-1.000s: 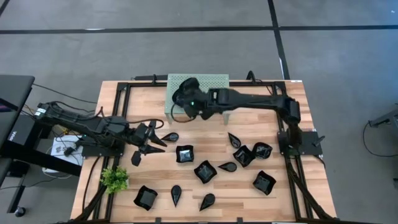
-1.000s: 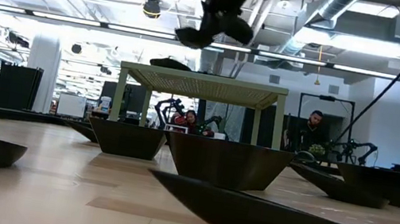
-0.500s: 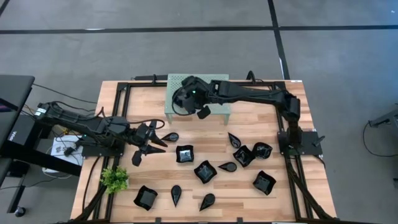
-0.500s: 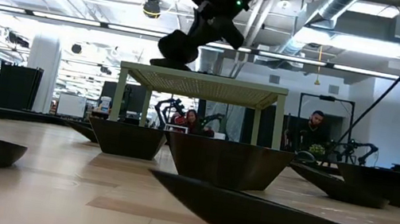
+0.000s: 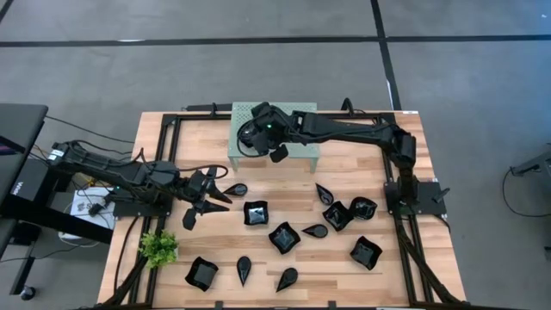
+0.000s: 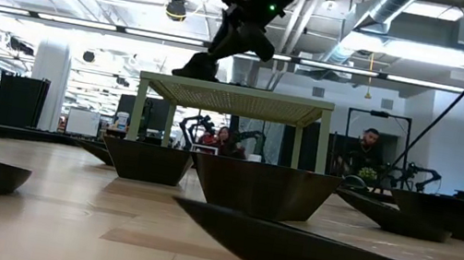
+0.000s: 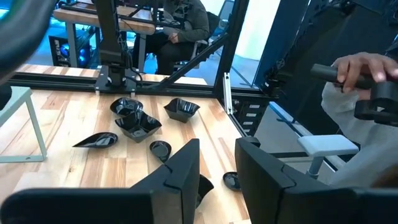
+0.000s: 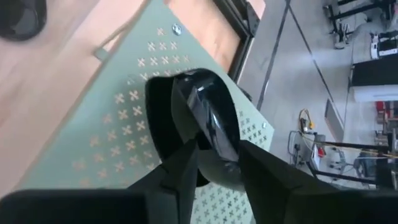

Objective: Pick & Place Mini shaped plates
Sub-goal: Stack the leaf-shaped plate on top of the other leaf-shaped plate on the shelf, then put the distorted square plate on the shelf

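Right tool (image 8: 217, 163) astride plate (image 8: 208, 127) — on rack (image 8: 93, 137)

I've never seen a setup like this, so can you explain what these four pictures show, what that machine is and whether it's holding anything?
It is a robot with two dark arms at a wooden table. One picture looks straight down, one looks level across the tabletop, and two come from cameras on the wrists.

Small glossy black plates lie scattered on the wood, with a little green plant near one corner.

The right gripper is over the mint-green rack. Its wrist view shows a black plate on the rack top between parted fingers, so it seems to be letting go.

The left gripper waits open, empty, high over the table's left side.
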Robot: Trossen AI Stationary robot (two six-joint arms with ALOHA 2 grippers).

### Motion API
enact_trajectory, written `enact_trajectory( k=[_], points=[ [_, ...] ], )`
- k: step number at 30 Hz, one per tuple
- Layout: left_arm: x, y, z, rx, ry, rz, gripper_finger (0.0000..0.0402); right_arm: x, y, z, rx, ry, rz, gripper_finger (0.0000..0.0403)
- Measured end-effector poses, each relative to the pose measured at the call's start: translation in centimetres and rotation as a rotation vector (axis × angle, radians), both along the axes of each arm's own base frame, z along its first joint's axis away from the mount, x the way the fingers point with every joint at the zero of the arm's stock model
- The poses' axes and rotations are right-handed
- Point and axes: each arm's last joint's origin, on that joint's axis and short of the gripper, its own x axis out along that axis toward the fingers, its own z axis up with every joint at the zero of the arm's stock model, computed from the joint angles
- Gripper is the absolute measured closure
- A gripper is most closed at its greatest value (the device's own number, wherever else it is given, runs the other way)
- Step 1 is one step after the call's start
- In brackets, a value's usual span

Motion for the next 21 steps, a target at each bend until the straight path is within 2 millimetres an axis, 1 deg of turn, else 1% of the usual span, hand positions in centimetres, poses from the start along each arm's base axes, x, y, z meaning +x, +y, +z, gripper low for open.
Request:
enact_trajectory(
  k=[7, 10, 13, 21],
  points=[
    [0.0, 0.0, 0.0, 0.0, 0.0, 0.0, 0.0298, 0.1, 0.7, -0.1, 0.096, -0.044, -0.073, 0.0287],
    [0.0, 0.0, 0.0, 0.0, 0.0, 0.0, 0.0298, 0.1, 1.1, 0.0, 0.068, -0.037, -0.104, 0.0287],
    [0.0, 0.0, 0.0, 0.0, -0.001, 0.0, 0.0298, 0.0, 1.6, 0.4, 0.027, -0.051, -0.134, 0.0287],
    [0.0, 0.0, 0.1, -0.002, -0.008, 0.0, 0.0298, 0.3, 3.3, 0.5, 0.037, -0.054, -0.087, 0.0287]
  ],
)
